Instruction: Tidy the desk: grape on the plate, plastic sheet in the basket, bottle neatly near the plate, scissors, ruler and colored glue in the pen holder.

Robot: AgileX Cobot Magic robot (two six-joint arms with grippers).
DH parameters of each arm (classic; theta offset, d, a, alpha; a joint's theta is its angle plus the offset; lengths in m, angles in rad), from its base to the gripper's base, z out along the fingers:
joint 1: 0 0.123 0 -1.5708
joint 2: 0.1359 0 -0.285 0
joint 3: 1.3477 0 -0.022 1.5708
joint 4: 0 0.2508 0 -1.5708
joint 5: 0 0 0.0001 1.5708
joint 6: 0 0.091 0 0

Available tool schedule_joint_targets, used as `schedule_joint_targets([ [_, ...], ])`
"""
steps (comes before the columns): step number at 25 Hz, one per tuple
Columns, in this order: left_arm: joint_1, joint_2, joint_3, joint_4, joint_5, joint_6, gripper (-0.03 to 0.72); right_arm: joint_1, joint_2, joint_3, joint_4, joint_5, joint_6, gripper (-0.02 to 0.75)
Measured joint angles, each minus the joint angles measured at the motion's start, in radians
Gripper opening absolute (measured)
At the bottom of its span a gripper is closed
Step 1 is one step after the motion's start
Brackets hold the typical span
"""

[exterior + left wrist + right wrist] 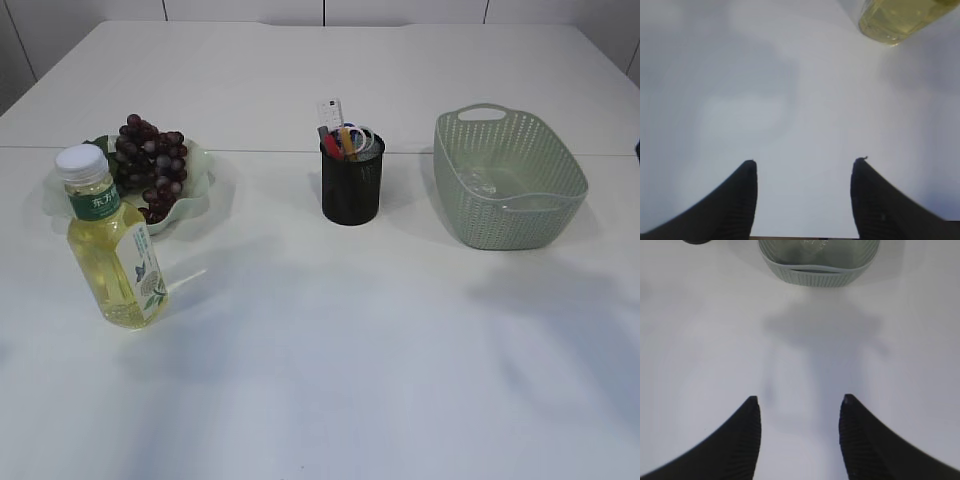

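Note:
A dark purple grape bunch (150,160) lies on the pale green plate (200,165) at the left. In front of the plate stands the bottle (112,240) of yellow drink, upright with a white cap; its base (897,20) shows at the top of the left wrist view. The black mesh pen holder (352,185) holds the ruler (330,110), the scissors (362,138) and the colored glue (338,142). The green basket (508,180) has the clear plastic sheet (483,183) inside. My left gripper (804,162) and right gripper (799,399) are both open over bare table, holding nothing.
The white table (330,350) runs wide in front of all the objects. The basket (817,262) sits ahead of my right gripper. Neither arm shows in the exterior view.

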Motion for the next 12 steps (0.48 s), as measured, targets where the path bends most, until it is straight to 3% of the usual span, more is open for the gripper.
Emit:
schedule_joint_targets([
  [12,0.000,-0.317,0.000,-0.005,0.099,-0.004,0.435,0.000,-0.487,0.273,0.000,0.041,0.053,0.405],
])
